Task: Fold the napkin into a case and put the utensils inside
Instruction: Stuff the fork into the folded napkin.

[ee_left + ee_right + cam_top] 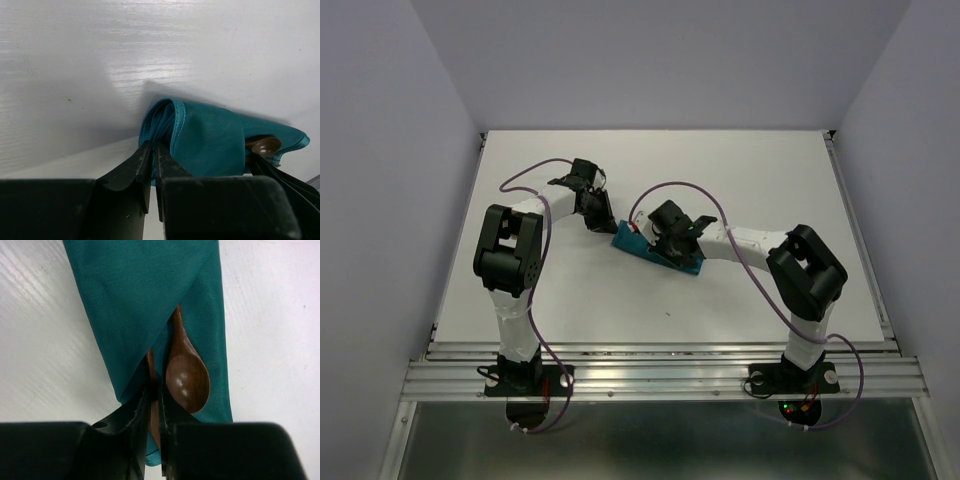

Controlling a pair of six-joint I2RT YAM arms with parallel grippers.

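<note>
Looks like the loading step: the napkin's already a case and both utensils sit partway in. The right gripper is nearly closed on the thin handle of the second utensil. The spoon lies just to its right, handle tucked under the flap ahead, bowl out. The left gripper is narrow too and seems pinched on the case's folded end. Next move, I'd guess: push that handle deeper without dragging the cloth. Count: one case, two utensils, two grippers, one table
</note>
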